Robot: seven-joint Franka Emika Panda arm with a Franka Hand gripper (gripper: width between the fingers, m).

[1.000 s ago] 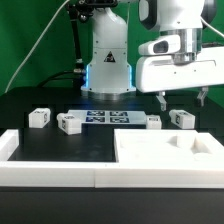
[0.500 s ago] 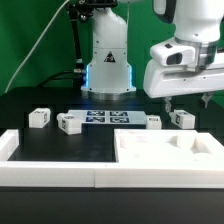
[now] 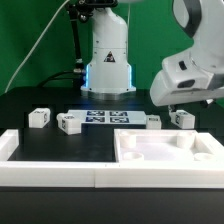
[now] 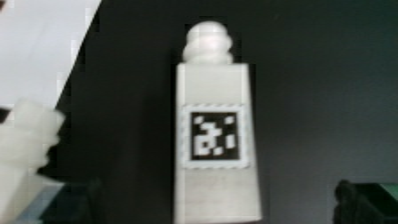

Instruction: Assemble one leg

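Note:
Several white legs with black-and-white tags lie on the black table: two at the exterior view's left [image 3: 40, 117] [image 3: 68, 122] and two at its right [image 3: 153, 121] [image 3: 183, 118]. My gripper [image 3: 186, 104] hangs tilted above the right pair, open and empty. In the wrist view one leg [image 4: 217, 120] lies lengthwise below the gripper [image 4: 222, 205], tag up, its round peg end pointing away. The dark fingertips [image 4: 71, 200] stand wide apart on either side of it and do not touch it.
The large white tray-shaped part [image 3: 135, 152] lies at the front right. A white L-shaped fence [image 3: 50, 172] runs along the front edge. The marker board [image 3: 105, 118] lies mid-table. Another white part [image 4: 27, 135] shows at the wrist view's edge.
The gripper has moved toward the exterior view's right and tilted over above the right-hand legs. The legs and the tray-shaped part have not moved.

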